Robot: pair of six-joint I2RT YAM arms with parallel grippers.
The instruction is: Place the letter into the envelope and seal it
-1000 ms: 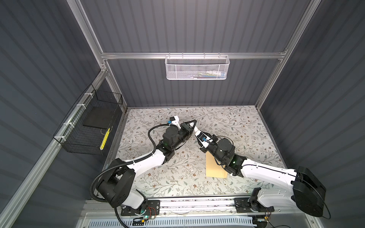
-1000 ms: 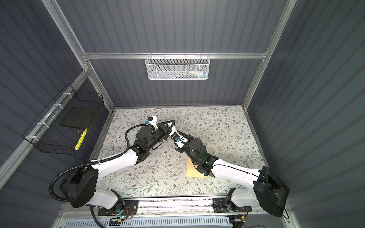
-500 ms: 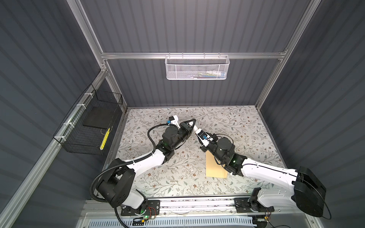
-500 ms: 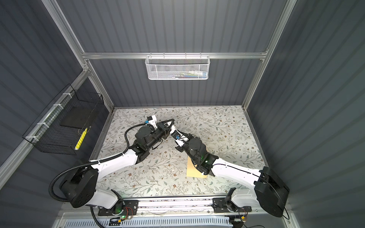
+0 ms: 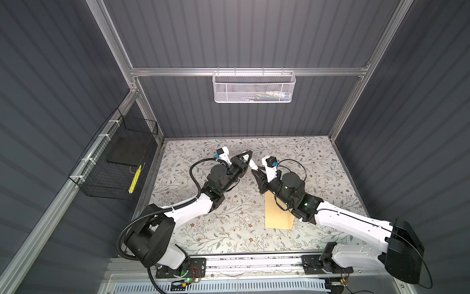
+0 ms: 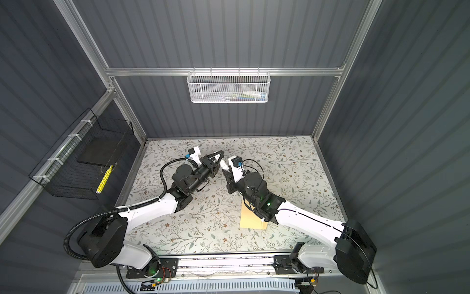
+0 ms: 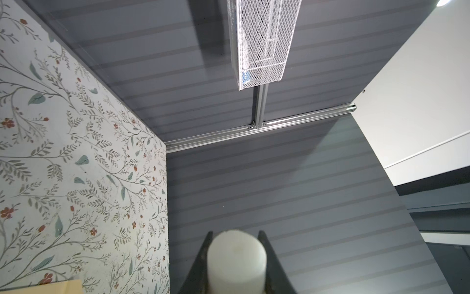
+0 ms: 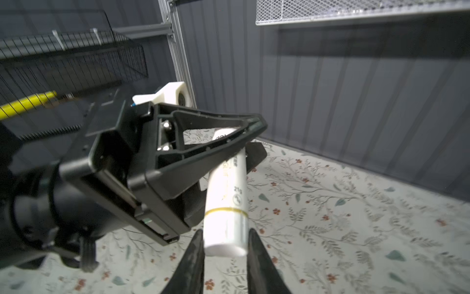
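Both arms meet over the middle of the counter [image 5: 229, 229], raised off it, with one white stick [image 5: 252, 165] held between them. The left hand [image 5: 247, 157] is clamped on the far end of the stick. In the left wrist view we see the round white end [image 7: 236, 259] squeezed between both black fingers [image 7: 203, 257], touching each side.

The right hand [image 5: 256, 172] is closed on the other end. In the right wrist view its two fingertips [image 8: 199, 236] pinch the stick [image 8: 226, 193] just above its flat end. The stick runs up at a tilt into the left hand [image 8: 258, 137], whose triangular fingers close around the upper part. The stick has a thin yellow ring and small print reading "21g"; the rest of the label is too blurred for us to read.

The envelope [image 5: 277, 216] is tan and lies flat on the counter, toward the front and right of centre. Its far part is under the right arm and its near edge is in clear sight in both top views [image 6: 250, 219]. Neither hand touches it. One corner of it [image 7: 63, 287] shows in the left wrist view. We cannot tell whether its flap is open or shut. We cannot tell where the letter is.

A white mesh basket [image 5: 254, 87] hangs on the back wall with some items inside, too small for us to name. A black wire basket [image 5: 119, 165] hangs on the left wall and holds something yellow [image 5: 134, 178].
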